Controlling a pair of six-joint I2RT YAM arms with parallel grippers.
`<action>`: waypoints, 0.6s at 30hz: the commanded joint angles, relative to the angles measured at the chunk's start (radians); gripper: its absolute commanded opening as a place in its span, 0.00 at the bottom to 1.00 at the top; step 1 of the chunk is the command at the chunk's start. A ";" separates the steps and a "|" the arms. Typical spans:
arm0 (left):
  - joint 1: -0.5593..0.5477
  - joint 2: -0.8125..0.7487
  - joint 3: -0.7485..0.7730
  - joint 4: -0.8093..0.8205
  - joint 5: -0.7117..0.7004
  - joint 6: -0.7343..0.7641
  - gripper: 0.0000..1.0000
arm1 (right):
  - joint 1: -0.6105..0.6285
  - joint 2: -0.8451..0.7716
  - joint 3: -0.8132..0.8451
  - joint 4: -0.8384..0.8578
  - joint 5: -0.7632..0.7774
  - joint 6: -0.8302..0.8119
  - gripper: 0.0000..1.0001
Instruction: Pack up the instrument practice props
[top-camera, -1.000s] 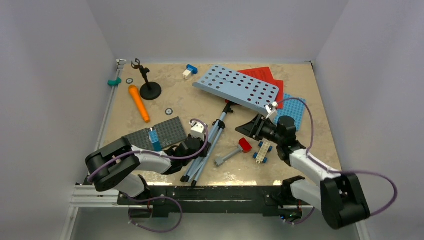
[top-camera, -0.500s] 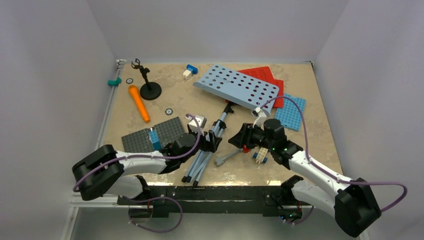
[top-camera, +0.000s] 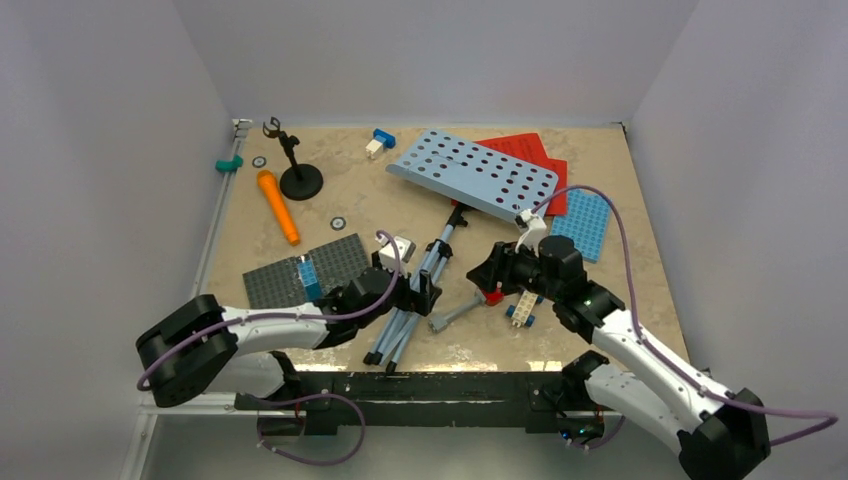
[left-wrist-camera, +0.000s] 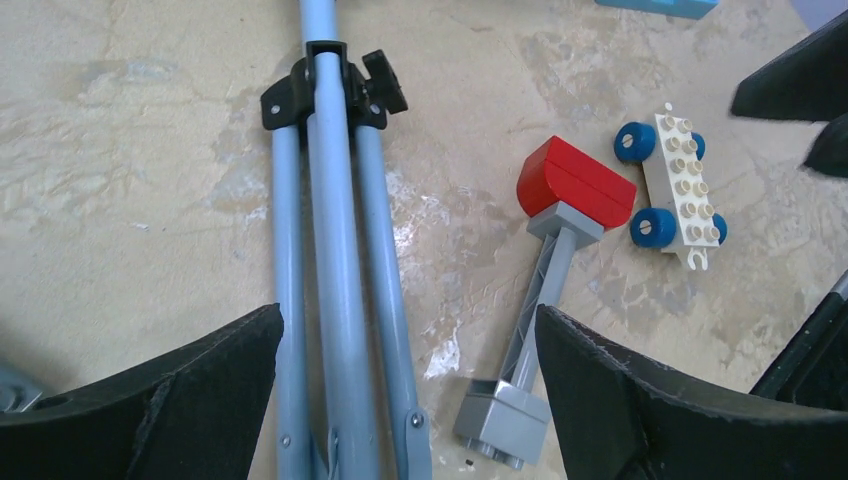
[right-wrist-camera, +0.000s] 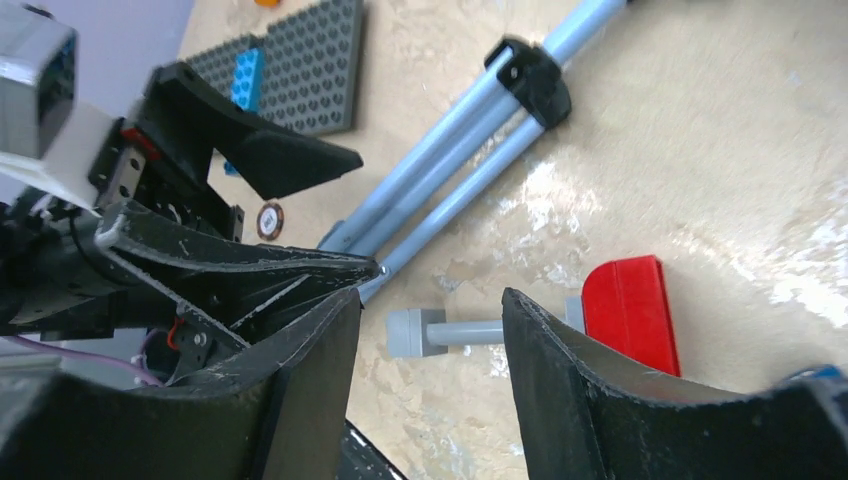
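Observation:
The pale-blue perforated music stand (top-camera: 472, 174) lies tipped over, its grey tripod legs (top-camera: 410, 305) folded together and pointing at the near edge. My left gripper (top-camera: 428, 288) stands wide open astride those legs (left-wrist-camera: 340, 300), its own midpoint (left-wrist-camera: 408, 322) beside them, not touching. My right gripper (top-camera: 488, 274) is open and empty, hovering over the hammer's grey handle (right-wrist-camera: 470, 332), midpoint (right-wrist-camera: 428, 305). Red sheet-music pages (top-camera: 533, 151) lie partly under the stand's plate. The orange microphone (top-camera: 278, 207) and the black round-based mic stand (top-camera: 298, 178) are at the far left.
A red-headed grey hammer (top-camera: 487, 292) and a white toy car with blue wheels (top-camera: 524, 306) lie between the grippers. A grey studded plate (top-camera: 330, 262) with a blue brick (top-camera: 309, 279) is at the near left, a blue plate (top-camera: 583, 223) at the right. Walls enclose three sides.
My left gripper has opened wide and risen a little over the tripod legs. My right gripper has moved slightly nearer, over the hammer.

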 joint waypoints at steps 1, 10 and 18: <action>-0.011 -0.168 -0.047 -0.046 -0.065 -0.051 1.00 | 0.005 -0.131 0.071 -0.125 0.090 -0.108 0.58; -0.015 -0.668 -0.084 -0.452 -0.237 -0.173 1.00 | 0.005 -0.328 0.004 -0.158 0.254 -0.079 0.58; -0.013 -0.710 0.124 -0.965 -0.376 -0.364 1.00 | 0.005 -0.408 -0.030 -0.072 0.286 -0.058 0.61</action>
